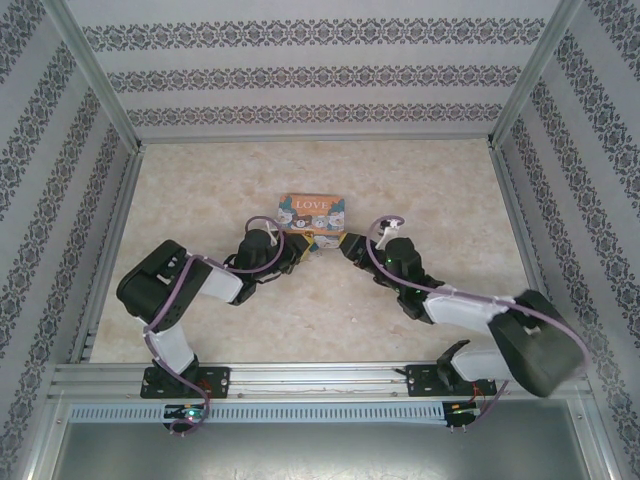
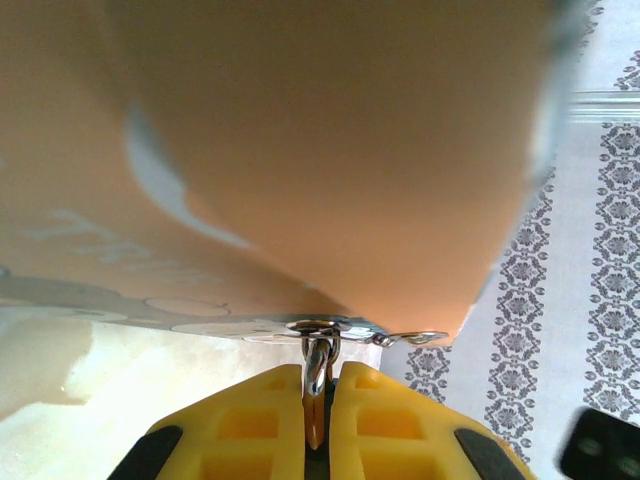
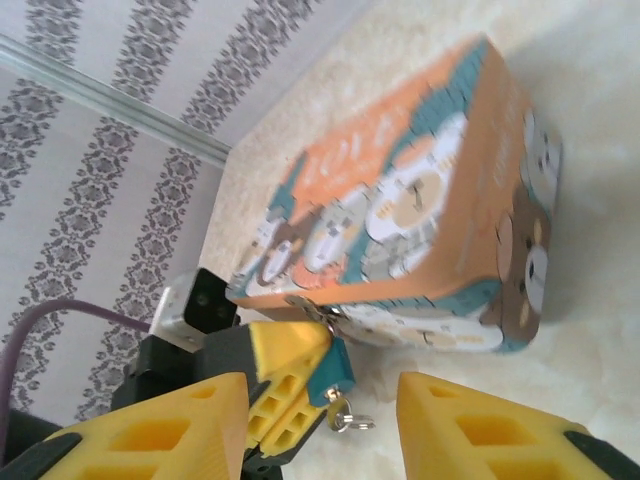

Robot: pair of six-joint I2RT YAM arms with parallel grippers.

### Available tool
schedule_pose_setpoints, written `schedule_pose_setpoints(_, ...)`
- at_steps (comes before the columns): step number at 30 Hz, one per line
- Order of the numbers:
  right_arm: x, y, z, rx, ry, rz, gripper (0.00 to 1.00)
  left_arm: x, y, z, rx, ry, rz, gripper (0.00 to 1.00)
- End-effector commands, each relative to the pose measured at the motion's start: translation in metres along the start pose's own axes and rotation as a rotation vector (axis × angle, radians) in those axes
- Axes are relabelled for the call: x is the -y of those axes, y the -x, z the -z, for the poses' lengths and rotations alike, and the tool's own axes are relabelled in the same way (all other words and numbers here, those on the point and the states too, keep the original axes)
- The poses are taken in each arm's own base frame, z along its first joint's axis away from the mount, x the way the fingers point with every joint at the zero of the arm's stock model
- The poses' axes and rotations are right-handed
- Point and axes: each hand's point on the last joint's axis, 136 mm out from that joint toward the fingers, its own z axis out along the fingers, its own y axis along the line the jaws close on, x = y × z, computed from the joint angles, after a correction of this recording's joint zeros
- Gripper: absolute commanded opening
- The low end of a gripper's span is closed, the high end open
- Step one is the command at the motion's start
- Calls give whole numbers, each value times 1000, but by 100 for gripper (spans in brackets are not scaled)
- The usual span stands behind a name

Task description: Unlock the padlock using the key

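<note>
The small blue padlock (image 3: 337, 362) hangs by its silvery shackle (image 2: 318, 362) from the clasp of the decorated LOVE tin (image 3: 420, 200). My left gripper (image 2: 318, 378) is shut on the padlock, its yellow fingers (image 3: 285, 365) pinching the body from the sides. The little silvery key (image 3: 340, 412) sticks out of the padlock's underside with a small ring on it. My right gripper (image 3: 322, 395) is open; its two yellow fingers stand wide apart on either side of the key and touch nothing. From above, both grippers meet at the tin's near edge (image 1: 325, 245).
The tin (image 1: 315, 218) lies flat in the middle of the pale marble-look tabletop (image 1: 420, 180). Patterned walls with metal frame posts (image 1: 95, 80) enclose the table at the back and sides. The left arm's wrist camera block (image 3: 195, 310) sits just behind the padlock.
</note>
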Motion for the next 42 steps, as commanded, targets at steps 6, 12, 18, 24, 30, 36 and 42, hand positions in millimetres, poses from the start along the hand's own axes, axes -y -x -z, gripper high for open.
schedule_pose_setpoints(6,-22,-1,33,39,-19,674,60,25,-7,5,-43,-22,-20,4)
schedule_pose_setpoints(12,-44,-34,40,-5,74,1170,62,30,-10,7,-61,-15,-15,3)
schedule_pose_setpoints(18,-38,-55,35,-48,63,1565,68,35,-12,10,-75,-6,-28,3)
schedule_pose_setpoints(24,-24,-59,23,-101,-8,1778,73,34,-13,11,-79,-2,-25,2)
schedule_pose_setpoints(30,-19,-62,8,-142,-35,1878,73,34,-14,10,-83,-7,-20,2)
schedule_pose_setpoints(36,-20,-67,-6,-171,6,1880,66,33,-15,11,-87,-9,-9,2)
schedule_pose_setpoints(42,-22,-67,-18,-173,26,1872,57,31,-14,12,-84,-7,-2,2)
